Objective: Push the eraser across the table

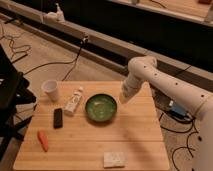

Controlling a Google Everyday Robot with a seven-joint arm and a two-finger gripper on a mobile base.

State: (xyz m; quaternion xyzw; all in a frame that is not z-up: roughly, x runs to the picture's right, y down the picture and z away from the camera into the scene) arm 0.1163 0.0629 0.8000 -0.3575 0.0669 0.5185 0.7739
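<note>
My claw (123,98) above the tabletop (137,135), just right of the green bowl (101,108), open or closed I cannot tell, eraser (58,118) flat at left, beside the white tube (74,100), well apart from my claw
</note>
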